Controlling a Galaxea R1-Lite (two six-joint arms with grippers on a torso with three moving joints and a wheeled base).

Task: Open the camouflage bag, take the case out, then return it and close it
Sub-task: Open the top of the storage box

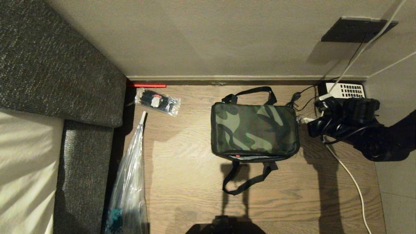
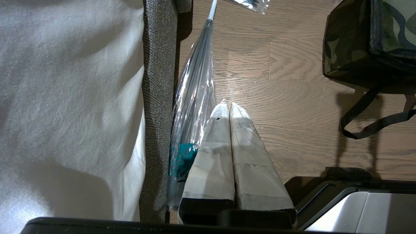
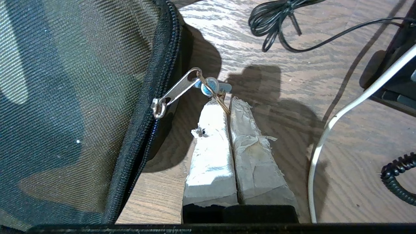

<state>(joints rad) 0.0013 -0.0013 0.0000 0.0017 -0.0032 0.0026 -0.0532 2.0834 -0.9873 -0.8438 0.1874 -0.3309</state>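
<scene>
The camouflage bag (image 1: 255,130) stands on the wooden floor with its lid down. A thin pale slit with a red spot shows along its near edge. The case is hidden. My right gripper (image 3: 229,102) is at the bag's right side, shut on a thin wire ring with a blue bead (image 3: 209,87). That ring hangs from the metal zipper pull (image 3: 175,92), which is drawn out taut from the black zip (image 3: 156,97). In the head view the right gripper (image 1: 304,120) sits just off the bag's right edge. My left gripper (image 2: 229,107) is shut and empty, high over the floor beside the sofa.
A grey sofa (image 1: 48,65) fills the left. A folded clear plastic umbrella (image 1: 130,182) and a small clear packet (image 1: 157,101) lie beside it. A telephone (image 1: 344,90), black cords (image 3: 279,19) and a white cable (image 1: 347,172) crowd the right, against the wall.
</scene>
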